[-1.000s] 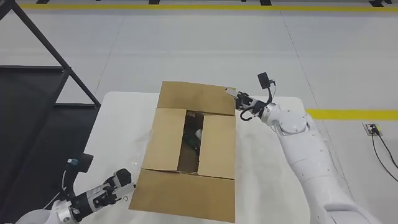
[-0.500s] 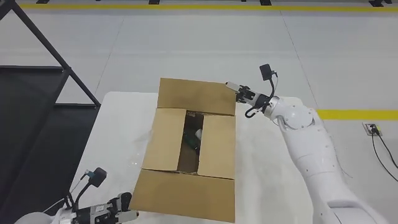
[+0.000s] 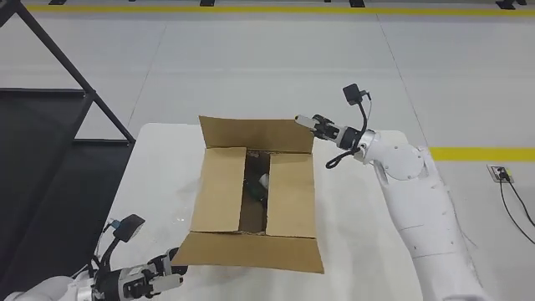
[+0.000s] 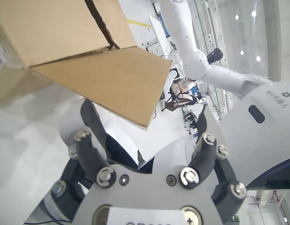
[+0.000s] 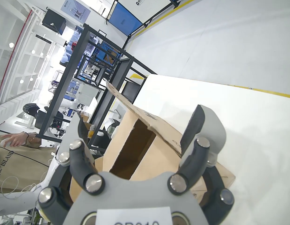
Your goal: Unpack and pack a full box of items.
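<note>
A brown cardboard box (image 3: pixel 219 202) stands mid-table with its two side flaps nearly shut; through the narrow gap between them I see dark and white items (image 3: pixel 260 186). The far flap (image 3: pixel 251 134) stands raised, and the near flap (image 3: pixel 251 252) slopes up over the table's front edge. My right gripper (image 3: pixel 306 121) is at the far flap's right corner, open, with the flap edge (image 5: pixel 145 115) running between its fingers (image 5: pixel 197 118). My left gripper (image 3: pixel 171 271) sits open below the near flap's left corner (image 4: pixel 107 83).
The white table (image 3: pixel 359 242) has bare room to the right and left of the box. A black metal frame (image 3: pixel 50 58) stands off the table's left side. Yellow floor lines (image 3: pixel 481 154) run behind.
The far flap has swung up from lying flat to raised, with the right gripper following at its corner. The left gripper dropped toward the front edge, and the near flap has tilted up.
</note>
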Motion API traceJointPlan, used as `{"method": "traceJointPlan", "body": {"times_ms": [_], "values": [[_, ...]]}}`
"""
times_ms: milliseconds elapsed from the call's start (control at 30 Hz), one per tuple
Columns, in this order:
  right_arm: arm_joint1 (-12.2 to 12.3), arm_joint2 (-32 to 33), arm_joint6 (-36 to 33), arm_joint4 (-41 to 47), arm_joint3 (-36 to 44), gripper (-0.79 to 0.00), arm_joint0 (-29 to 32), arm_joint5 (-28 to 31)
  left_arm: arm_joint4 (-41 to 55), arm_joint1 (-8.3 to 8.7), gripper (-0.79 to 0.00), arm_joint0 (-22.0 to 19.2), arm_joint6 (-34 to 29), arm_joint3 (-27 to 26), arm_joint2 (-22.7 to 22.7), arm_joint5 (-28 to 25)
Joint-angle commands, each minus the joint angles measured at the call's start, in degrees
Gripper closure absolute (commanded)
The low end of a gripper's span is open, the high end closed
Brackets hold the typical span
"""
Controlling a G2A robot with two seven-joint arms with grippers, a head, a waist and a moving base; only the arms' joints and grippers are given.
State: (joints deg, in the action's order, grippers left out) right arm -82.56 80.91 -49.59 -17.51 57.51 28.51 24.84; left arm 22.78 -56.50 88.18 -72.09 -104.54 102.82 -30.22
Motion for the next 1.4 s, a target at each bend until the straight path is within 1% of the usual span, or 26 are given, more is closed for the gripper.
{"method": "traceJointPlan", "body": {"times_ms": [0, 167, 367, 400, 533, 600, 733, 800, 867, 1133, 1200, 1300, 1367], "values": [[0.30, 0.01, -0.85, -0.30, 3.31, -0.785, 1.28, -1.13, -0.15, -0.10, -0.785, -0.63, 3.47, -0.42, -0.42, 1.13], [1.02, -0.07, -3.29, -0.37, 9.71, -0.785, 3.60, -3.84, -1.78, -0.32, -0.785, -2.64, 10.19, -1.99, -2.81, 4.55], [1.72, -1.28, -8.76, 0.23, 14.73, -0.785, 4.21, -7.18, -4.99, -0.66, -0.785, -5.14, 18.67, -3.12, -5.60, 8.16], [1.82, -1.57, -9.75, 0.41, 15.54, -0.785, 4.31, -8.00, -6.71, -0.70, -0.785, -5.62, 20.34, -3.27, -5.93, 8.76], [2.20, -2.86, -14.25, 0.87, 18.09, -0.785, 4.39, -12.94, -10.85, -1.10, -0.785, -7.11, 27.17, -4.03, -8.81, 11.75], [2.32, -3.22, -14.50, 0.98, 19.12, -0.785, 4.50, -16.33, -12.04, -1.36, -0.785, -7.88, 29.97, -4.38, -10.87, 13.54], [2.57, -4.22, -17.75, 2.14, 19.92, -0.785, 4.58, -23.26, -15.02, -1.69, -0.785, -10.07, 32.99, -3.94, -14.06, 15.07], [2.76, -4.43, -18.11, 1.89, 19.79, -0.785, 4.53, -25.33, -14.81, -1.84, -0.785, -11.16, 33.30, -3.47, -15.36, 15.36], [2.86, -4.72, -17.96, 0.75, 19.93, -0.785, 4.47, -25.52, -16.82, -1.89, -0.785, -12.09, 34.22, -3.04, -15.90, 15.53], [2.86, -4.72, -17.96, 0.75, 19.93, -0.785, 4.47, -25.52, -16.82, -1.89, -0.785, -12.09, 34.22, -3.04, -15.90, 15.53], [2.87, -4.80, -16.62, 1.39, 20.87, -0.785, 5.40, -25.65, -17.66, -1.96, -0.785, -11.92, 35.60, -3.11, -16.09, 16.21], [3.03, -4.48, -17.09, 4.13, 22.31, -0.785, 6.51, -28.85, -20.58, -2.12, -0.785, -12.12, 38.07, -3.61, -17.21, 18.10], [3.21, -3.85, -17.91, 6.04, 22.46, -0.785, 6.80, -32.09, -22.37, -2.25, -0.785, -12.40, 39.39, -3.53, -18.18, 18.57]]}}
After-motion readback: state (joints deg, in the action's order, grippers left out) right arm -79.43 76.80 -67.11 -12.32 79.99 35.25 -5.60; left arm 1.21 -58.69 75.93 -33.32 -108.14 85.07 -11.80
